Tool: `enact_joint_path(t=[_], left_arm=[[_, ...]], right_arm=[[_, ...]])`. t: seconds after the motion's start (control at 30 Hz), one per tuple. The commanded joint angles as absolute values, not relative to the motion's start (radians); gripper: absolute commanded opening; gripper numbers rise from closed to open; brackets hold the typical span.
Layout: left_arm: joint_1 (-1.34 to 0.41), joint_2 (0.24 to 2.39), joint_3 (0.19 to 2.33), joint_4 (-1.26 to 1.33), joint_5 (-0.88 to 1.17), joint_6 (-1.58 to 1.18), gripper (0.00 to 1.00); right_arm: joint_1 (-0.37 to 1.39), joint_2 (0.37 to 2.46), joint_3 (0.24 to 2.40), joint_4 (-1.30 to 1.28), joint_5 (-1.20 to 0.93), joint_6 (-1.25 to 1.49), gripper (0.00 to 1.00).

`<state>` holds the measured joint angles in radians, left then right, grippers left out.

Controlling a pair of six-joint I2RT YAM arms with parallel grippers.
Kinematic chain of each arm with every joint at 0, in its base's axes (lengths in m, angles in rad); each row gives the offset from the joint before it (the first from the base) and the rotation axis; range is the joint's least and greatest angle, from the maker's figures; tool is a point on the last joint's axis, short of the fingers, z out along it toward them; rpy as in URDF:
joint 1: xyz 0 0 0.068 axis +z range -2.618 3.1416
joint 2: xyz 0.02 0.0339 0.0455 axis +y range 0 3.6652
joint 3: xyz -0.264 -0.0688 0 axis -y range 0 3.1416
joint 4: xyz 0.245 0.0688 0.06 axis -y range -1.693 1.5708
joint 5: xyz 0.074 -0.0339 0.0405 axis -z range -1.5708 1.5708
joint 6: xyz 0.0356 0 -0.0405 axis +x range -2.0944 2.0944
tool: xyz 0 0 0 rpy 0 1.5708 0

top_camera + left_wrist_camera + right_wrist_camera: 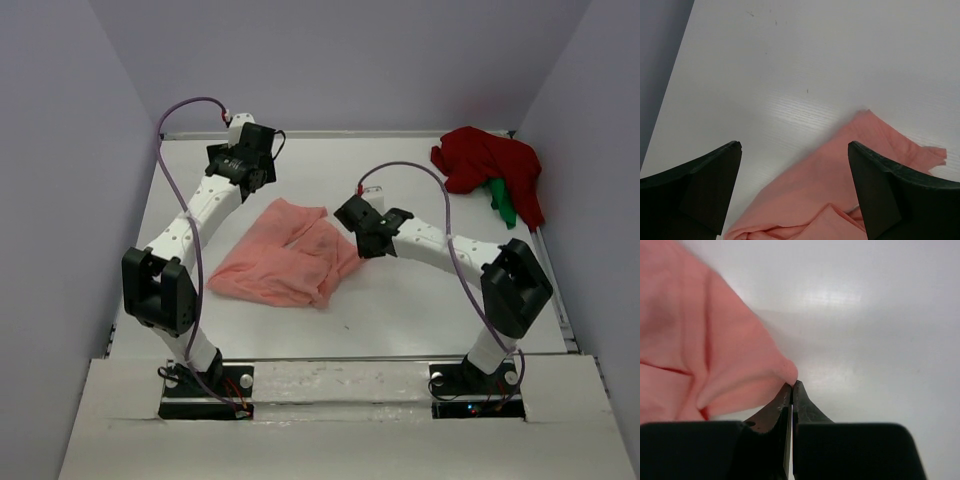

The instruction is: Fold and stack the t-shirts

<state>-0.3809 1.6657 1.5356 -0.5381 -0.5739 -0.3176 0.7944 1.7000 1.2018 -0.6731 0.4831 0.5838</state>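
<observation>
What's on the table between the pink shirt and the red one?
Top view: the table is bare there. Only the right gripper, shut on the edge of the pink shirt, reaches over that stretch.

High rear view looks down; close wrist views share salmon-pink t-shirt [283, 258].

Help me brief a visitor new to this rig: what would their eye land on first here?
A crumpled salmon-pink cloth t-shirt lies mid-table, with the right tool shut on a fold at its edge. The open left tool hovers by its far corner. In the far right corner of the white table sits a heaped dark red cloth t-shirt with a bright green garment poking out from it.
</observation>
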Motion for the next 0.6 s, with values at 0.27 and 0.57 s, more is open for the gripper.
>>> enact_joint_path(t=[0.27,0.57], left_arm=[[-0.425,1.574,1.482,-0.529,-0.609,-0.353,0.99],[-0.452,1.540,1.425,-0.511,-0.588,-0.376,0.99]], right_arm=[[0.631,1.692,1.986,-0.632,0.816,-0.031,0.00],[0.606,1.802,2.494,-0.589,0.596,-0.270,0.00]])
